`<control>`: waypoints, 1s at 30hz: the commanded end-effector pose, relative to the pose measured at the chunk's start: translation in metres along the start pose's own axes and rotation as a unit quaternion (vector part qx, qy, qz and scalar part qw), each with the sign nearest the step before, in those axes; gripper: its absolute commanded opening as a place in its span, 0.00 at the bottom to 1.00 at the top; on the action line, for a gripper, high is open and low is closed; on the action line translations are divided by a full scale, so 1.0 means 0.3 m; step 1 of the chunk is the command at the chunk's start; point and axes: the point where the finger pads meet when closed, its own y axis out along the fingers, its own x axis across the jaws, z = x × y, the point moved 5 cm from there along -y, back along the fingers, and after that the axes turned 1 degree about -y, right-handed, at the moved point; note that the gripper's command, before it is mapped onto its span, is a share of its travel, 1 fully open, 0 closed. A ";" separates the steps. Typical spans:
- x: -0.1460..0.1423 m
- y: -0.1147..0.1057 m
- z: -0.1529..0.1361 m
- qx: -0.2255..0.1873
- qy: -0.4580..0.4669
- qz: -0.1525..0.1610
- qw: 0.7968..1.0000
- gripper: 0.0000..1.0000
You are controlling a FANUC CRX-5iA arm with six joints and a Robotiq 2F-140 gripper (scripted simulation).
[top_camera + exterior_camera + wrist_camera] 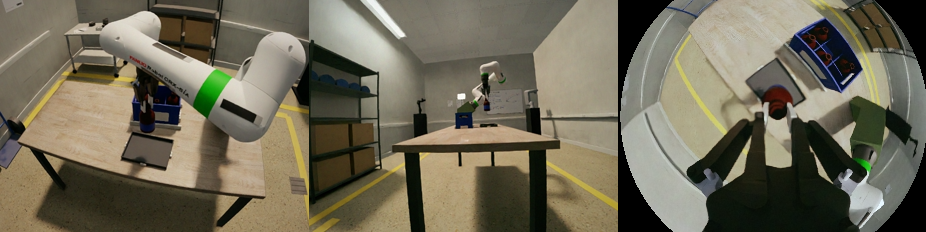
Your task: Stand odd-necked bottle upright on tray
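My gripper (pixel 146 104) (pixel 486 96) (pixel 777 109) is shut on the neck of a brown-red bottle (pixel 147 121) (pixel 486 105) (pixel 778 94) with a blue label. The bottle hangs upright in the air, clear of the table. In the wrist view it overlaps the black tray (pixel 149 148) (pixel 488 125) (pixel 768 76), which is bare. The blue crate (pixel 172 116) (pixel 463 121) (pixel 837 85) stands behind the tray. Several brown-red bottles stand in it, one of them at its right (pixel 172 99). The fingers hide much of the held neck, so its thickness cannot be judged.
A pale strip (pixel 162 125) lies along the crate's front foot, between crate and tray. Small white blocks sit at the tray's edges, one at the front (pixel 143 164). The arm passes over the right part of the table (pixel 87 119). The green robot base (pixel 868 122) stands beside the crate.
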 end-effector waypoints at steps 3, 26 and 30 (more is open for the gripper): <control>0.000 0.009 0.001 0.001 0.000 0.000 1.000 0.10; 0.000 0.142 0.001 0.001 0.000 0.000 1.000 0.10; 0.000 0.170 0.001 0.001 0.000 0.000 1.000 0.10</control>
